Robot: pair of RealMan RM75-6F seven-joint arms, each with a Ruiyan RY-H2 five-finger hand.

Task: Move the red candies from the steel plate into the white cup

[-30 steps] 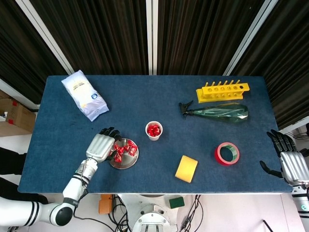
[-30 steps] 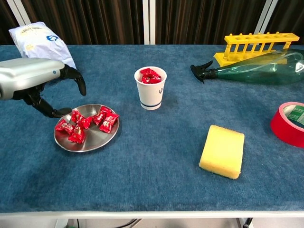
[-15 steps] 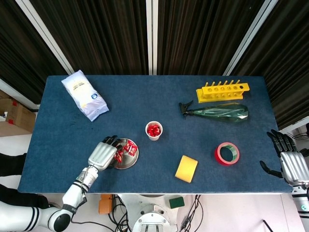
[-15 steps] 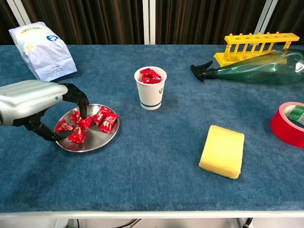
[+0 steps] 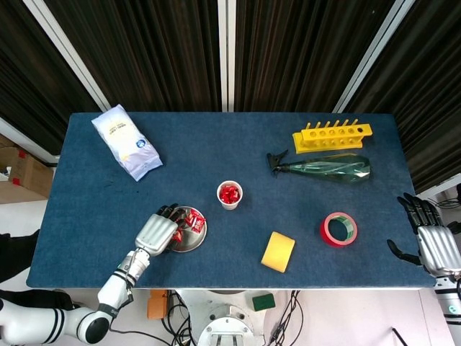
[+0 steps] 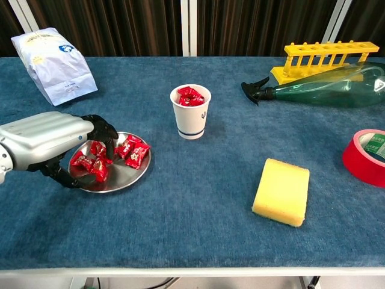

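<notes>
My left robot hand [image 6: 45, 139] is down over the near-left side of the steel plate [image 6: 123, 177], fingers [image 6: 101, 130] curled in among the red candies [image 6: 133, 150], thumb low at the plate's near rim. Whether a candy is actually pinched I cannot tell; the fingertips are buried in the wrappers. My right robot hand [image 5: 436, 247] hangs off the table's far right edge, fingers spread, holding nothing.

To do this well, I judge I should close on a single candy between thumb and fingertip, not rake the pile, and lift straight up so the light plate doesn't skid or tip. Then carry right and away to the white cup [image 6: 190, 112], which already has candies heaped near its rim, and release low over the opening so nothing bounces out or knocks the cup.

Compared with a second ago, the left robot hand has come down and in: then it hovered open above the plate's left edge, half a second ago its fingertips were just reaching the candies, and now they're down among them, still open. Plate, cup and the right robot hand haven't moved.
</notes>
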